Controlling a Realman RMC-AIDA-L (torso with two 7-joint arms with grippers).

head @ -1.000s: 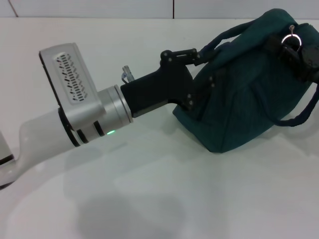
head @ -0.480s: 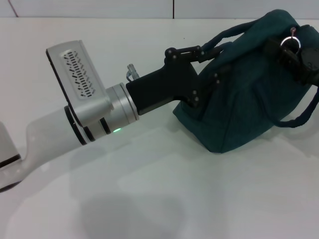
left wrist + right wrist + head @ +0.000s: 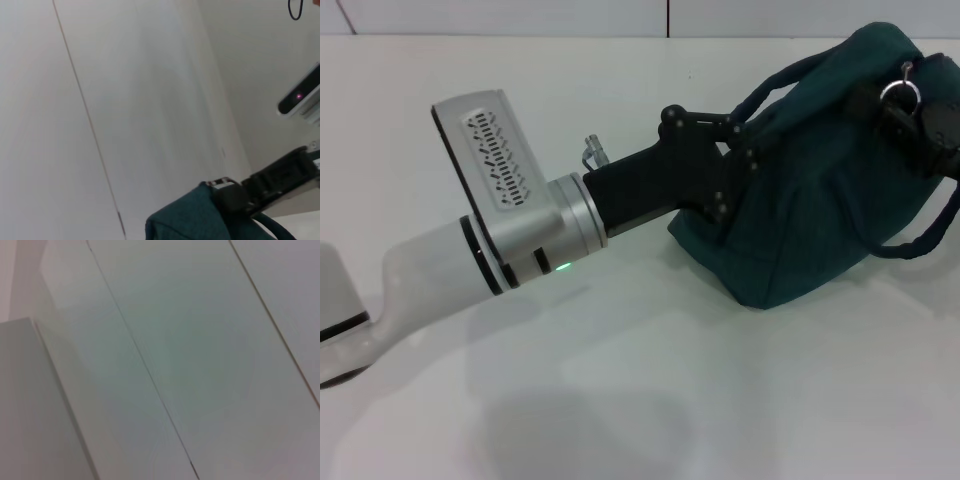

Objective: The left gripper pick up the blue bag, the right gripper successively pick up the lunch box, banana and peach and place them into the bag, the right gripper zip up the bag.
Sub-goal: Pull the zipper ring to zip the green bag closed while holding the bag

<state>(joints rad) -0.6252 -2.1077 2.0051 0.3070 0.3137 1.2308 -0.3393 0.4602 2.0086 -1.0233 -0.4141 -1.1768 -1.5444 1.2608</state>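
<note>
The blue bag [image 3: 820, 200] stands upright at the right of the white table, its mouth drawn closed. My left gripper [image 3: 738, 150], on the silver arm with the green light, presses into the bag's left end beside a loop handle [image 3: 770, 85]. My right gripper [image 3: 912, 115] is at the bag's top right, partly cut off by the view's edge and shut at the metal zipper ring [image 3: 900, 93]. The left wrist view shows the bag's top [image 3: 190, 220] with the right gripper [image 3: 235, 197] on it. The lunch box, banana and peach are out of view.
The white table [image 3: 620, 400] stretches in front of and to the left of the bag. A second handle loop [image 3: 930, 235] hangs off the bag's right side. The left wrist view shows a white device with a pink light [image 3: 300, 97]. The right wrist view shows only pale panels.
The left arm has slid to the right, deeper against the bag's left end. The bag has stayed in place and the zipper ring has barely shifted.
</note>
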